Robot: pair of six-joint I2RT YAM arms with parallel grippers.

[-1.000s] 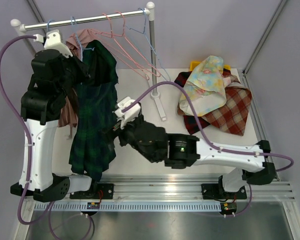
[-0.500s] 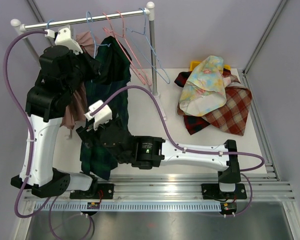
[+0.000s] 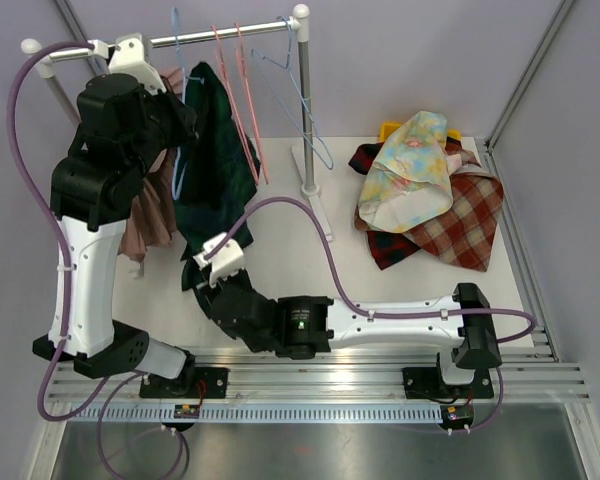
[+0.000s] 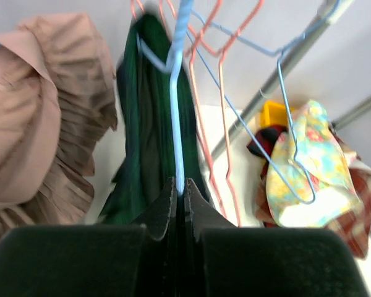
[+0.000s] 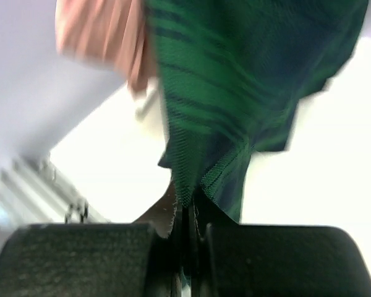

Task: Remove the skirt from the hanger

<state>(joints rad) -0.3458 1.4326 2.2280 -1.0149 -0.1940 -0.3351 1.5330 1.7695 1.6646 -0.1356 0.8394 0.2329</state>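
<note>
From above, the green plaid skirt (image 3: pixel 216 150) hangs from a light blue hanger (image 3: pixel 174 40) at the left end of the rail (image 3: pixel 230 32). A pink pleated skirt (image 3: pixel 148 212) is just beside it. The left arm (image 3: pixel 88 210) reaches up to the hanger, apparently to steady it. The right arm (image 3: pixel 400 318) stretches across the table (image 3: pixel 300 262), low down, so the right gripper (image 3: pixel 194 273) meets the skirt's bottom hem. The arms seem set to pull cloth and hanger apart. Spare pink hangers (image 3: pixel 242 95) and a pile of clothes (image 3: pixel 425 185) stand clear to the right.

From the left wrist, the left gripper (image 4: pixel 179 185) has its fingers pressed together on the hanger's blue wire. The skirt is draped just behind that wire, so the hanger should stay put while the cloth is drawn off.

From the right wrist, the fingers are closed on a fold of the plaid hem (the picture is blurred, but the cloth plainly runs into the pinch). The rest of the skirt rises above, over the white table.
</note>
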